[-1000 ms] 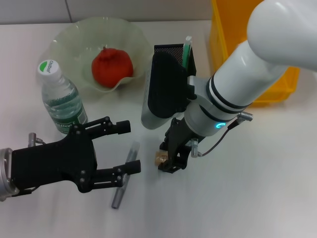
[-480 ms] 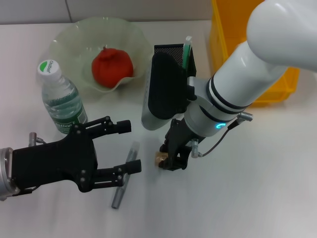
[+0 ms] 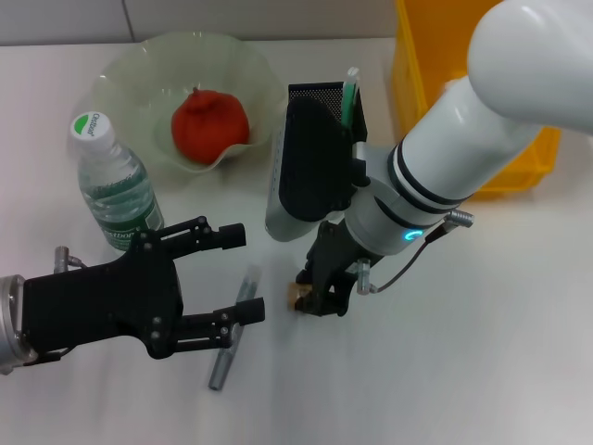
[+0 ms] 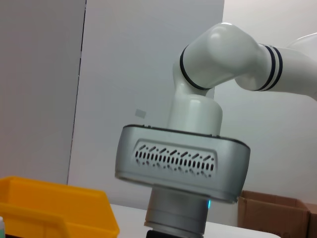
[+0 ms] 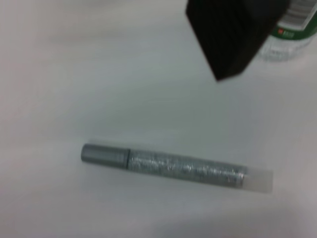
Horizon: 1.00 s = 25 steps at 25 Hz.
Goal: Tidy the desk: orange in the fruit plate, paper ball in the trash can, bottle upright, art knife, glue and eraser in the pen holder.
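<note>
Two grippers over a white desk (image 3: pixel 482 371). Right gripper (image 3: pixel 315 295): black fingers clamped on the tiny tan rectangular eraser (image 3: pixel 298 297), low above the desk, just in front of the black metal-mesh pen holder (image 3: pixel 324 102). Left gripper (image 3: pixel 232 278): fingers spread wide, empty, beside a grey glitter glue stick (image 3: pixel 233 326) lying flat. Clear white-capped water bottle (image 3: pixel 113 185): upright. Red-orange fruit (image 3: pixel 209 124): inside the pale green ruffled fruit plate (image 3: pixel 130 65). Yellow rectangular trash can (image 3: pixel 435 56): far right.
</note>
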{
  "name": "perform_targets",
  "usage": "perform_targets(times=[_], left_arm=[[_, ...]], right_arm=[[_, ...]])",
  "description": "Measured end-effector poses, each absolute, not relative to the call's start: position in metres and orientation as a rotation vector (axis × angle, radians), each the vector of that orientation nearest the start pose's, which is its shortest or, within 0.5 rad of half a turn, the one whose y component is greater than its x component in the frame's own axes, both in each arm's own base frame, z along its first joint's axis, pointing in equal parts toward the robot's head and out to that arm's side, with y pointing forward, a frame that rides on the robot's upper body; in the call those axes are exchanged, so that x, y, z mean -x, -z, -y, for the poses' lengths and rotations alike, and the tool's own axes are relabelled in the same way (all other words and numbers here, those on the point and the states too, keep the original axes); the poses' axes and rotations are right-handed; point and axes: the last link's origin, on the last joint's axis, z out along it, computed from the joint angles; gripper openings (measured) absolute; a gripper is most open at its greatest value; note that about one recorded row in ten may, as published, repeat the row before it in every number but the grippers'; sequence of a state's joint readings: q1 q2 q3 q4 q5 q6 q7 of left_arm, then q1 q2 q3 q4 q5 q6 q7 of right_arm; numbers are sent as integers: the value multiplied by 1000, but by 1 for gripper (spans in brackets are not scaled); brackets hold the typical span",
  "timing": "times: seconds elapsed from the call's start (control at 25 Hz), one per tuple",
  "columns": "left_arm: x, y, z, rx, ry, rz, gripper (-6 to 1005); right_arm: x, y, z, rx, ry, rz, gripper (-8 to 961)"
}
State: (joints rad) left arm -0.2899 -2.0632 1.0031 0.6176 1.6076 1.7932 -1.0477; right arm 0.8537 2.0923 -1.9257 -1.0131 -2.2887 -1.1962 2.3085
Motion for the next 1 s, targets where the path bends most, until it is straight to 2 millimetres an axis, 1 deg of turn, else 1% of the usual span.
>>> perform_targets(times=[0.08, 0.12, 0.16, 0.2, 0.28, 0.32, 0.36, 0.4, 0.44, 0.48, 0.52, 0.56, 0.6, 0.64, 0.68, 0.72, 0.84, 0.88, 0.92, 1.0], left_arm=[[266, 8, -245, 2765, 1089, 284, 807], [266, 8, -245, 2765, 1089, 284, 807], [267, 8, -245, 2765, 1090, 287, 807], [267, 8, -245, 2765, 1090, 287, 807], [267, 8, -245, 2765, 1090, 287, 807], [267, 8, -245, 2765, 1090, 287, 807], [267, 8, -245, 2765, 1089, 285, 807], [267, 8, -245, 2765, 1088, 285, 807], [267, 8, -245, 2765, 1088, 285, 807], [267, 8, -245, 2765, 1088, 285, 807], [267, 8, -245, 2765, 1088, 285, 807], [267, 8, -245, 2765, 1087, 284, 807], [267, 8, -245, 2765, 1087, 284, 807], [267, 8, -246, 2765, 1087, 284, 807], [266, 8, -246, 2765, 1086, 283, 807], [266, 8, -246, 2765, 1086, 283, 806], [266, 8, -247, 2764, 1083, 280, 806], [266, 8, -247, 2764, 1083, 280, 806], [266, 8, -247, 2764, 1083, 280, 806], [265, 8, -248, 2765, 1083, 278, 806]], right_arm=[[-114, 124, -332, 3012, 528, -116, 275], [-114, 124, -332, 3012, 528, -116, 272], [-111, 118, -331, 3005, 459, -129, 269], [-111, 118, -331, 3005, 459, -129, 267], [-111, 108, -333, 2995, 356, -163, 261], [-111, 108, -333, 2995, 356, -163, 261], [-112, 102, -334, 3003, 269, -205, 261], [-113, 99, -334, 3009, 224, -229, 260], [-113, 99, -334, 3009, 224, -229, 260], [-116, 91, -335, 3018, 97, -273, 260], [-116, 91, -335, 3018, 97, -273, 260], [-121, 81, -337, 3007, -50, -323, 260], [-121, 81, -337, 3007, -50, -323, 259], [-123, 76, -338, 2997, -117, -344, 259], [-129, 63, -342, 2961, -295, -402, 259], [-129, 63, -342, 2961, -295, -402, 260], [-142, 46, -347, 2871, -561, -488, 263], [-152, 38, -351, 2800, -712, -513, 264], [-152, 38, -351, 2800, -712, -513, 265], [-164, 33, -353, 2729, -828, -513, 266]])
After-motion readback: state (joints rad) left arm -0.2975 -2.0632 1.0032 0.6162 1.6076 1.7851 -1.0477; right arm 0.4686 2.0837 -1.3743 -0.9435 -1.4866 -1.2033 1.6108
